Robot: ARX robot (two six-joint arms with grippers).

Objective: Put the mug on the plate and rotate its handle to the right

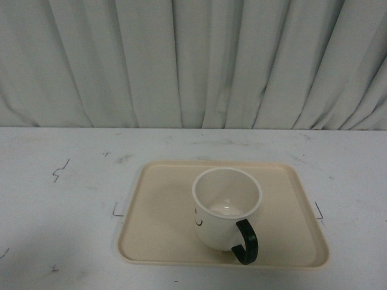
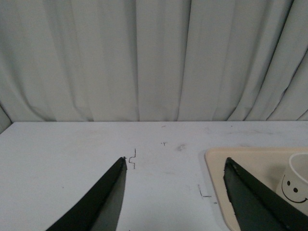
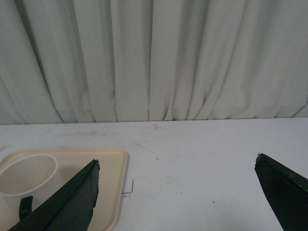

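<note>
Pale curtain (image 1: 193, 60) backs the white table (image 1: 60, 199). The mug (image 1: 224, 208) stands on the plate (image 1: 157, 211), right of its centre: placing done. The handle (image 1: 246, 243) aims at the plate's near-right corner, so some turning likely remains. Left fingers (image 2: 103, 202) and right fingers (image 3: 72, 202) are spread, empty.

A pale grey-white curtain (image 1: 193, 60) hangs in deep vertical folds behind the table's far edge and fills the whole backdrop. The table (image 1: 60, 241) is white, scuffed with faint grey smudges and dotted with small black pen marks (image 1: 60, 170) towards its left side. The light is soft and even.
</note>
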